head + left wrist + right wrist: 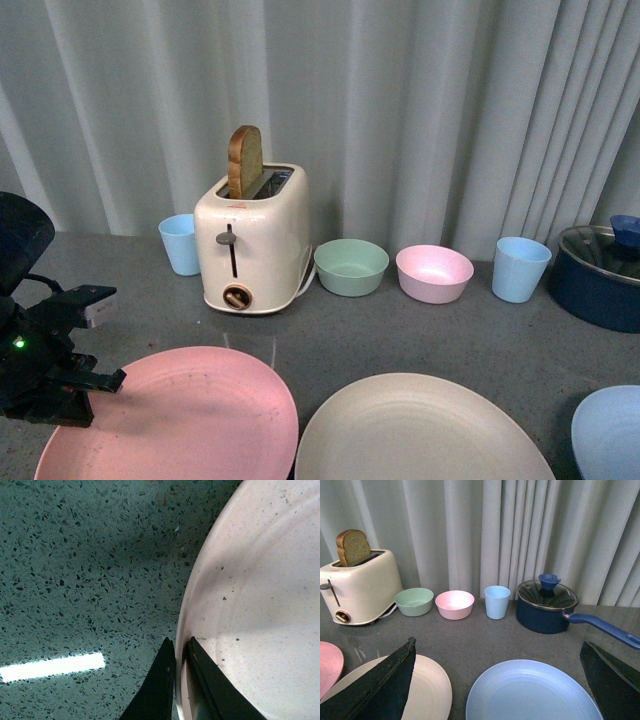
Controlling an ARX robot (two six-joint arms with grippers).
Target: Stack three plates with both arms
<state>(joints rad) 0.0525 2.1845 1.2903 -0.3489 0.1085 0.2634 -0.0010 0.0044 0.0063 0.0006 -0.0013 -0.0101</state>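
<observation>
The pink plate [185, 415] lies at the front left of the grey counter. My left gripper [95, 385] is shut on its left rim; in the left wrist view the two black fingers [160, 680] pinch the plate's edge [260, 605]. The cream plate [420, 430] lies in the front middle and shows in the right wrist view [430, 690]. The light blue plate [610, 430] lies at the front right, partly cut off. My right gripper [497, 652] is open wide above the blue plate [532, 692], touching nothing.
A cream toaster [255, 235] with a bread slice stands at the back. Beside it are a blue cup [180, 243], a green bowl [351, 266], a pink bowl [434, 273], another blue cup [521, 268] and a dark blue lidded pot [600, 275]. Curtains hang behind.
</observation>
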